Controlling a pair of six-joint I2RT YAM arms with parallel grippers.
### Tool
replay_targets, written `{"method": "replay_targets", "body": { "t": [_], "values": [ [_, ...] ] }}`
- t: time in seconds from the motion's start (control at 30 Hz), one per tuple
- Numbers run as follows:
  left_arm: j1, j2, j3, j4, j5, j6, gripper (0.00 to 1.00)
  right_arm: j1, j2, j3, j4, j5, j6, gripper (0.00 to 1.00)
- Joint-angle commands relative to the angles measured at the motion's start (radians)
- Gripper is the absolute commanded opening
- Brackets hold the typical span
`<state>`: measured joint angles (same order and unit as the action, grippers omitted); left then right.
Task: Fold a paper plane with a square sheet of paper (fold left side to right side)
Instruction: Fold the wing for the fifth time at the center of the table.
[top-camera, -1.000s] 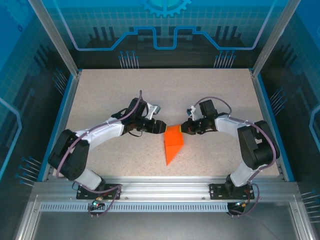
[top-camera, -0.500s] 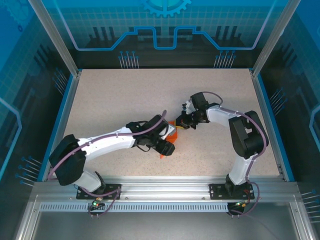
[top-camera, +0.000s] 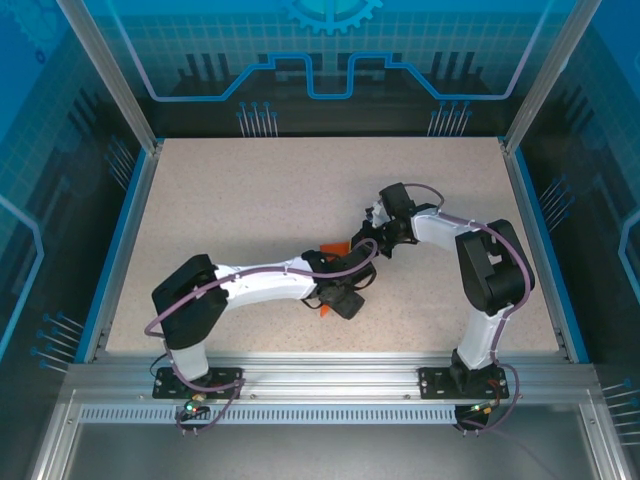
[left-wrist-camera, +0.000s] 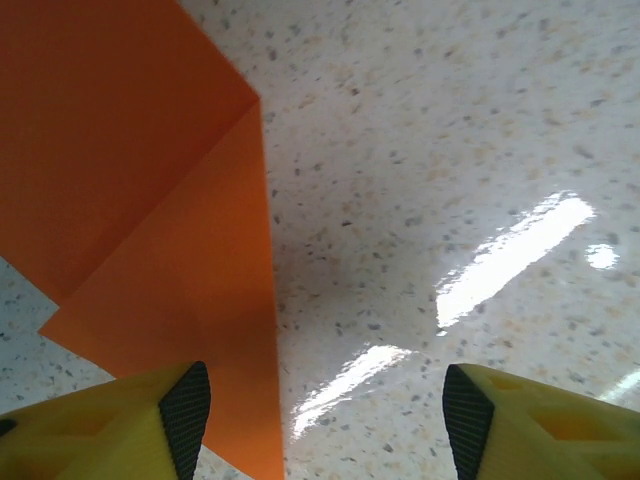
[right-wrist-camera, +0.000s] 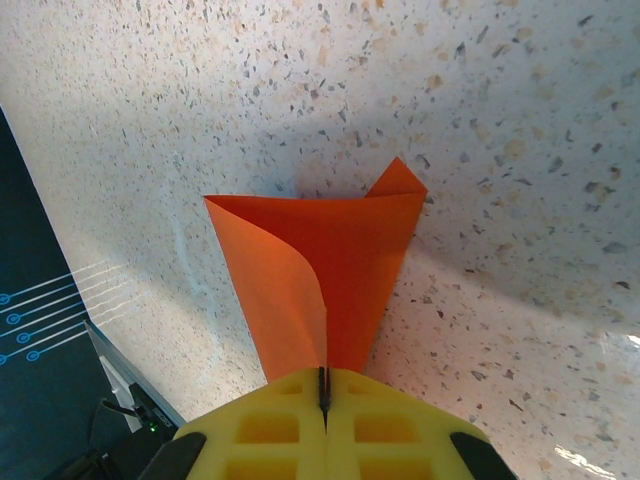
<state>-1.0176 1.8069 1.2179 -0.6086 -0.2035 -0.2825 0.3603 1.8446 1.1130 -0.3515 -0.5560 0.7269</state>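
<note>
Your right hand (right-wrist-camera: 325, 392) is pinched tight on the folded square sheet of paper (right-wrist-camera: 330, 250), which lies mid-tabletop (right-wrist-camera: 520, 120). Your left hand (left-wrist-camera: 325, 420), at seven o'clock from it, gapes wide and holds nothing, with one fingertip over the paper's edge.

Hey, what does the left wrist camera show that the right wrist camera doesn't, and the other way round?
Left wrist: the left pincer open, fingers wide apart, over the orange paper, which lies flat with a diagonal folded flap; glare streaks on the table. Right wrist: the right pincer shut on the paper's narrow end, one layer curling up, and a dark blue-lined wall at the left. Both: the same orange paper on the speckled table.
</note>
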Motion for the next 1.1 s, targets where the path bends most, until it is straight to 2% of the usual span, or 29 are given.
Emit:
{"method": "replay_targets", "body": {
  "t": [0.0,0.2,0.33,0.77,1.03,1.07],
  "values": [
    [-0.006,0.027,0.035,-0.052,-0.066,-0.037,0.67,0.016,0.016,0.019,-0.029,-0.001,0.014,0.00],
    [-0.009,0.067,0.056,-0.071,-0.103,-0.050,0.65,0.017,0.024,0.020,-0.029,-0.005,0.013,0.00],
    [-0.011,0.074,0.052,-0.065,-0.103,-0.049,0.60,0.017,0.027,0.018,-0.029,-0.006,0.012,0.00],
    [-0.010,0.082,0.040,-0.061,-0.123,-0.059,0.27,0.020,0.036,0.025,-0.046,-0.005,-0.002,0.00],
    [-0.008,0.061,0.025,-0.045,-0.106,-0.066,0.15,0.022,0.018,0.033,-0.069,0.016,-0.040,0.00],
    [-0.007,0.056,0.023,-0.041,-0.101,-0.066,0.13,0.020,0.010,0.032,-0.069,0.023,-0.046,0.04]
  ]
}}
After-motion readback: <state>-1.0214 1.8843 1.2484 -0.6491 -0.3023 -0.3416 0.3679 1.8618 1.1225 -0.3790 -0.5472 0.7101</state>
